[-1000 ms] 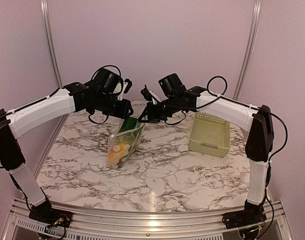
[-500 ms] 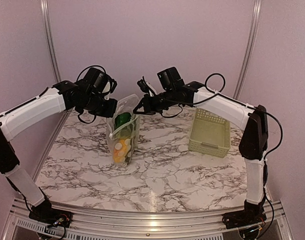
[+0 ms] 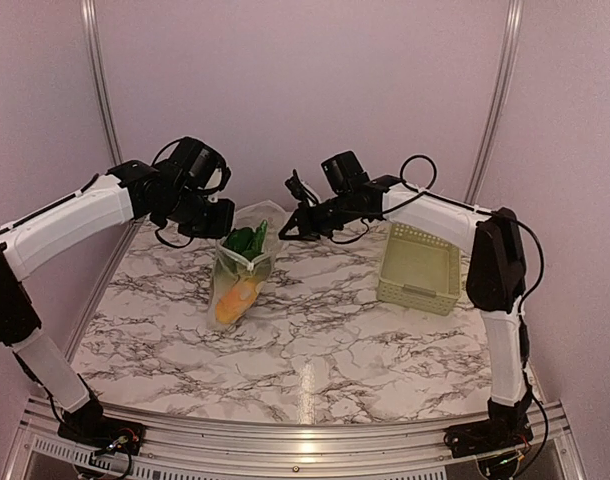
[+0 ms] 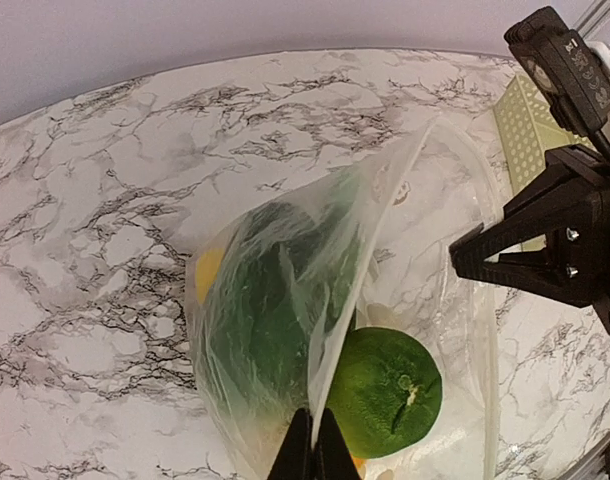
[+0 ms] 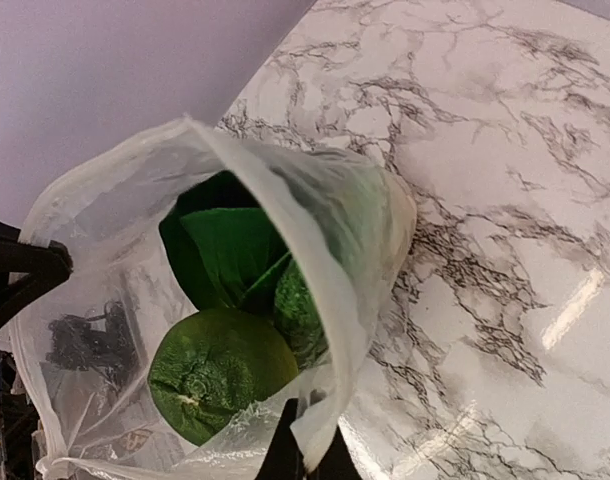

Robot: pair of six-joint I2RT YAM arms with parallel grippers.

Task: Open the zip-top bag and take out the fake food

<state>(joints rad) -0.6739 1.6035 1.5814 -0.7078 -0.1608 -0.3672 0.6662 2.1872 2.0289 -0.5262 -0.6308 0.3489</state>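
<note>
The clear zip-top bag (image 3: 243,272) hangs between my two grippers with its bottom on the marble table (image 3: 325,330) and its mouth pulled open. Inside it is the fake food: green pieces (image 3: 245,240) on top and orange and yellow ones (image 3: 235,297) below. My left gripper (image 3: 223,224) is shut on the bag's left rim; in the left wrist view the pinched rim (image 4: 330,400) runs up from its tips (image 4: 313,452) beside a round green fruit (image 4: 385,392). My right gripper (image 3: 285,228) is shut on the opposite rim (image 5: 315,420), above the green fruit (image 5: 220,370) and a green leafy piece (image 5: 235,255).
A pale green slotted basket (image 3: 420,268) stands on the table at the right, and its corner shows in the left wrist view (image 4: 525,120). Pink walls with metal posts close in the back and sides. The arm bases sit at the near edge.
The bag has been raised from its slant and its mouth pulled wider apart. The green pieces now show at the open top. Both grippers keep their hold on the rim.
</note>
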